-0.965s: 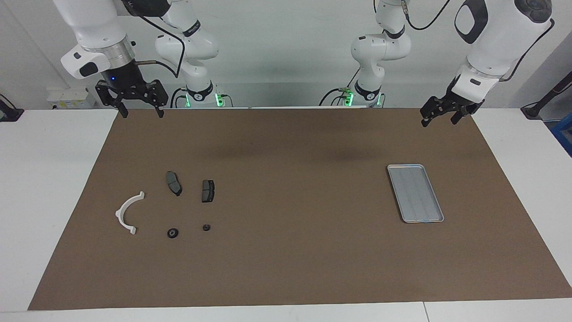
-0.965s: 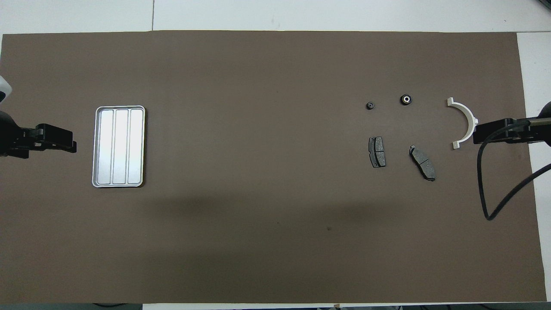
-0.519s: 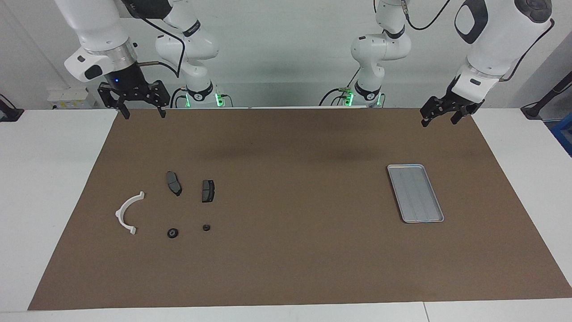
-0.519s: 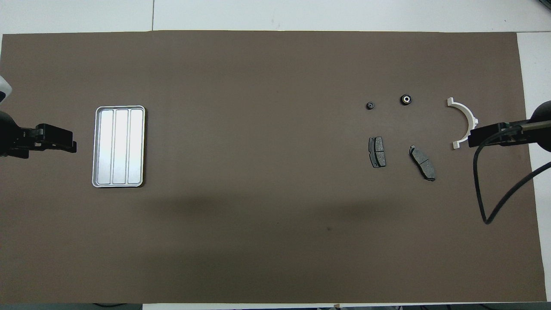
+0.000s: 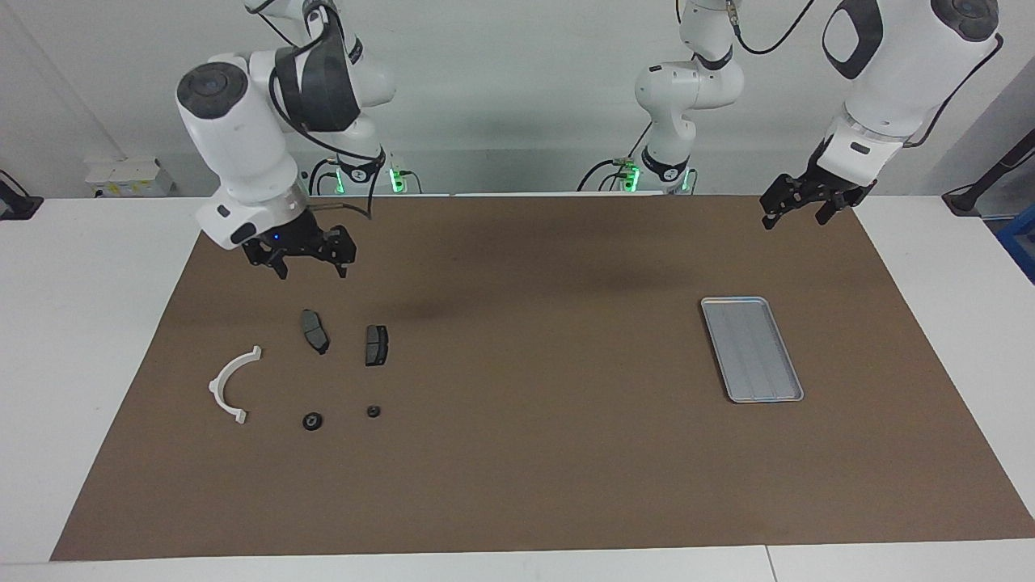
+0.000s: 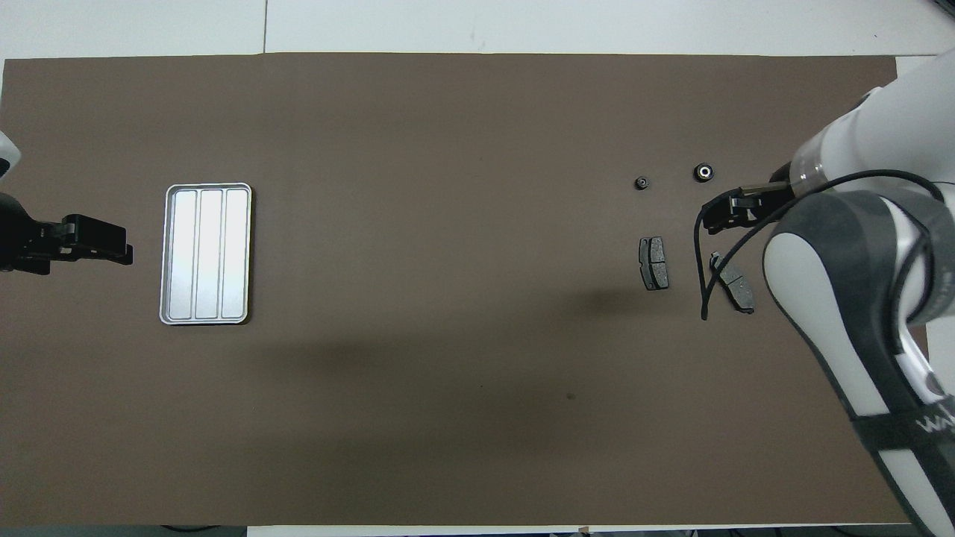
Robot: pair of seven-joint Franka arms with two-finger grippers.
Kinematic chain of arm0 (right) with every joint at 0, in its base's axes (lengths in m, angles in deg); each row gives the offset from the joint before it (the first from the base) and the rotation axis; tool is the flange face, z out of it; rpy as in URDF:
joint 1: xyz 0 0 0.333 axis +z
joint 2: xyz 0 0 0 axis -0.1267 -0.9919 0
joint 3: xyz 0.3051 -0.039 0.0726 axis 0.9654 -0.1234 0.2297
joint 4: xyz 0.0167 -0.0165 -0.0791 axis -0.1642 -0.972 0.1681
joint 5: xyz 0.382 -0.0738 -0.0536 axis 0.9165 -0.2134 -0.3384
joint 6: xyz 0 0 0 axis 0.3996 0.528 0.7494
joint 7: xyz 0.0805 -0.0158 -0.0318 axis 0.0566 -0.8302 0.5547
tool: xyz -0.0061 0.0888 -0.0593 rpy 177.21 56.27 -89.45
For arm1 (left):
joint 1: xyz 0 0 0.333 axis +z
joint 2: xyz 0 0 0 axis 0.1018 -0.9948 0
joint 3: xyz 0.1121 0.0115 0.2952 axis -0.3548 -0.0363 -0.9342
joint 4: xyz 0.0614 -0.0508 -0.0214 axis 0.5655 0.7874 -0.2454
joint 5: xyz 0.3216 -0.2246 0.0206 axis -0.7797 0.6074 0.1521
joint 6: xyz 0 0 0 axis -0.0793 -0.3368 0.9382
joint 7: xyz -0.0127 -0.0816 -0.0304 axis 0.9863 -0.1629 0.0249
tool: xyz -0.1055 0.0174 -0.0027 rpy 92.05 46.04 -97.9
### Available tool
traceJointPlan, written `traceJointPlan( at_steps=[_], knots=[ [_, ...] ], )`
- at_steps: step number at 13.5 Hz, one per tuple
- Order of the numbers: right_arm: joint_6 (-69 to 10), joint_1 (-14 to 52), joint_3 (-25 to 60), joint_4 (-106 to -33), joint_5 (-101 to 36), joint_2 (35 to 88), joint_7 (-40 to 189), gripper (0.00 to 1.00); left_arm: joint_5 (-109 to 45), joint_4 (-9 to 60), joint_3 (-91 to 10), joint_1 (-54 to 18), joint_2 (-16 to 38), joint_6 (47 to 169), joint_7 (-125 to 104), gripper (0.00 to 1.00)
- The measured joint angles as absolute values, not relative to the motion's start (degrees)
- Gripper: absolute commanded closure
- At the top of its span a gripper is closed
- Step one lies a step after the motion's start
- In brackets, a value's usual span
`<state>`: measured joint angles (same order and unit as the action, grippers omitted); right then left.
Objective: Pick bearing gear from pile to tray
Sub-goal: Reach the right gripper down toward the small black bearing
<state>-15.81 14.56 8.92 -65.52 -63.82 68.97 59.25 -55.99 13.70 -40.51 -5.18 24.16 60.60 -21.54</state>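
Observation:
The pile lies toward the right arm's end of the mat: a white half-ring bracket, two dark brake pads and two small black round pieces. I cannot tell which round piece is the bearing gear; the larger one has a pale centre, the smaller is plain. My right gripper hangs open and empty over the mat, between the brake pads and the round pieces. The silver tray lies empty toward the left arm's end. My left gripper waits open above the middle of the mat's short edge near it.
A brown mat covers most of the white table. In the overhead view the right arm and its cable hide the white bracket and lie beside one brake pad.
The right arm has swung from the middle of the mat's short edge in toward the pile and come lower, still open. In the overhead view it now covers the white bracket. The left arm has not moved.

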Motion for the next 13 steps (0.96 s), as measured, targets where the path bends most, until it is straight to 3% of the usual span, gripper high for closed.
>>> traceJointPlan(
  at_steps=[6,9,13],
  knots=[
    [-30.9,16.6,8.9,-64.1,-65.3,54.9,53.6,0.00,-56.0,13.7,-40.5,-5.2,24.2,60.6,-21.5,0.00],
    [-31.0,16.6,8.7,-56.7,-65.4,47.3,52.3,0.03,-56.0,13.7,-40.5,-5.2,24.2,60.6,-21.5,0.00],
    [-30.8,17.1,8.8,-52.6,-65.4,40.6,50.7,0.03,-56.0,13.7,-40.5,-5.2,24.2,60.6,-21.5,0.00]
  ],
)
